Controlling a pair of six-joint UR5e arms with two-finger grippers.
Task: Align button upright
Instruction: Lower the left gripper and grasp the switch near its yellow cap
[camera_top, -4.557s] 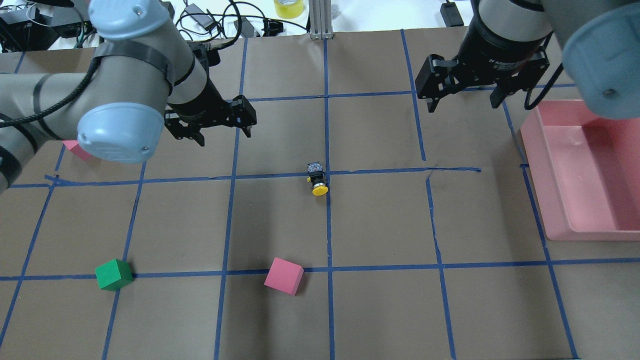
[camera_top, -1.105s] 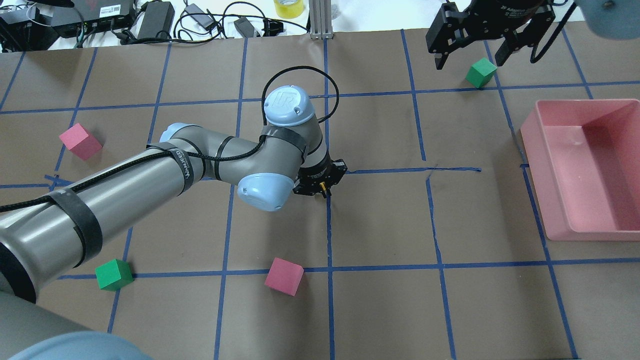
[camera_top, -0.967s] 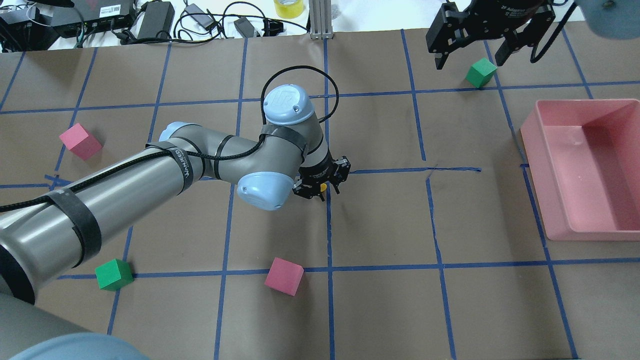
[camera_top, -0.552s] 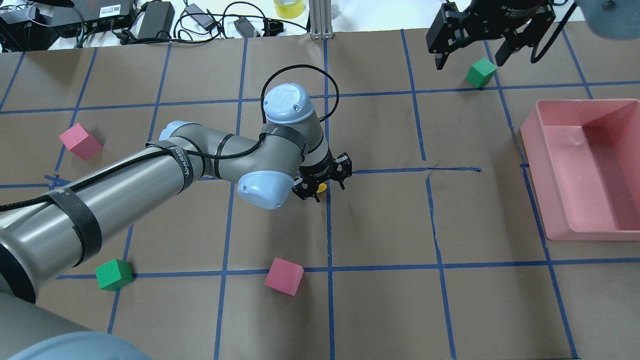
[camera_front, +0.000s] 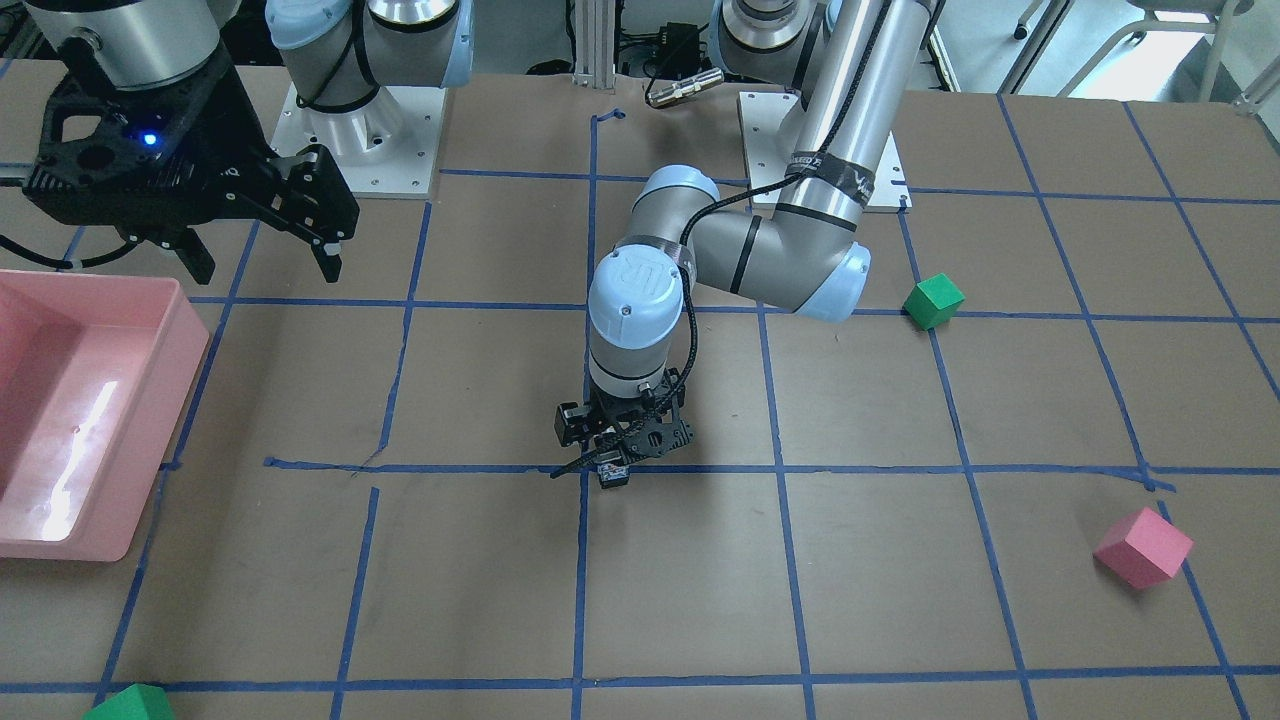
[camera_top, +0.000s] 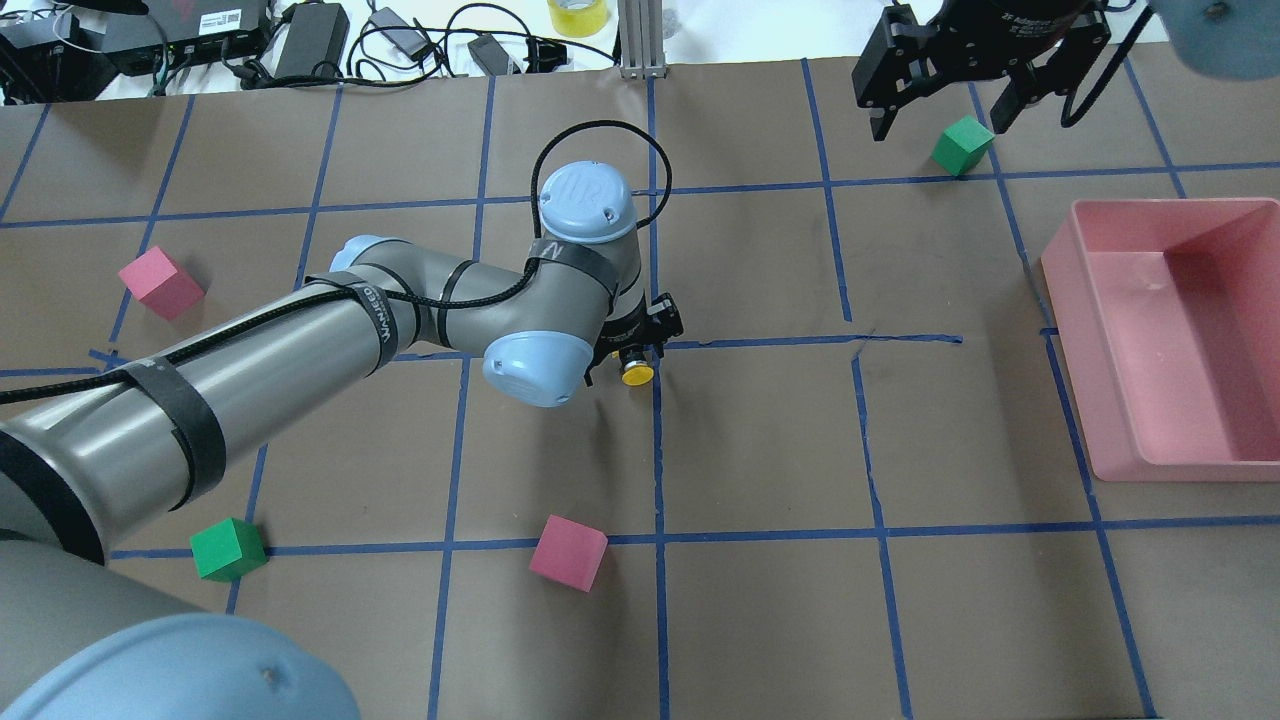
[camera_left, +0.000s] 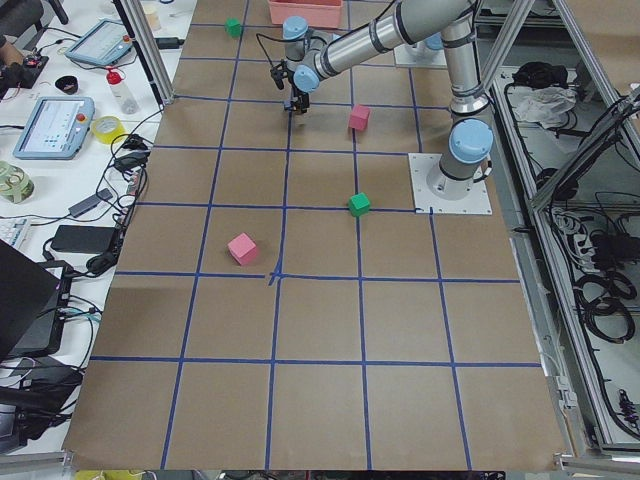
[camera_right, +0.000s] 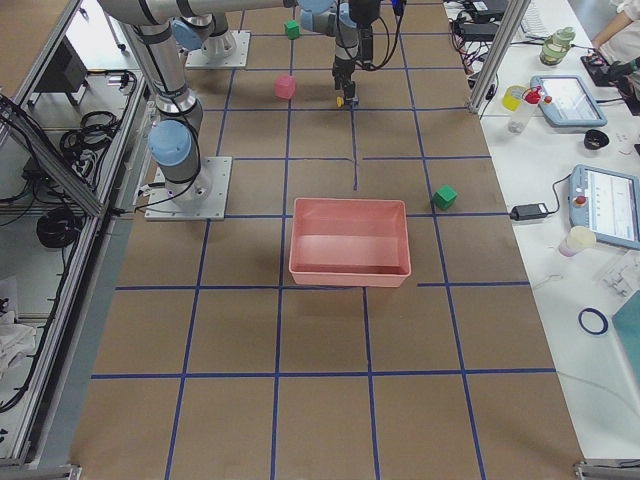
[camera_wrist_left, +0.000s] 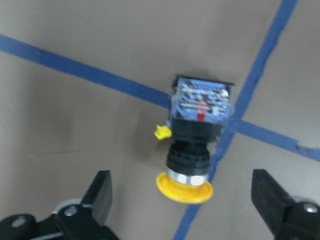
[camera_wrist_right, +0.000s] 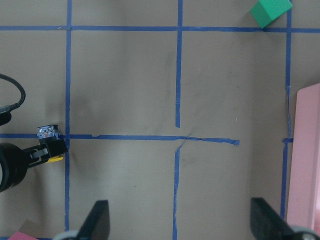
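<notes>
Button (camera_top: 637, 375) half under left arm (camera_top: 560, 290)

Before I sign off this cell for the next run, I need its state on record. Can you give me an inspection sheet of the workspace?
Surface: brown paper with a blue tape grid.
Job's things: button lies on its side at a tape crossing, not yet upright.
Clutter: pink cube, second pink cube, green cube, second green cube, pink tray.
Grippers: left gripper open, low over the button, not touching it; right gripper open, raised.
Cables: black cable loops over the left wrist; cords beyond the far edge.
Surroundings: yellow tape roll.
</notes>
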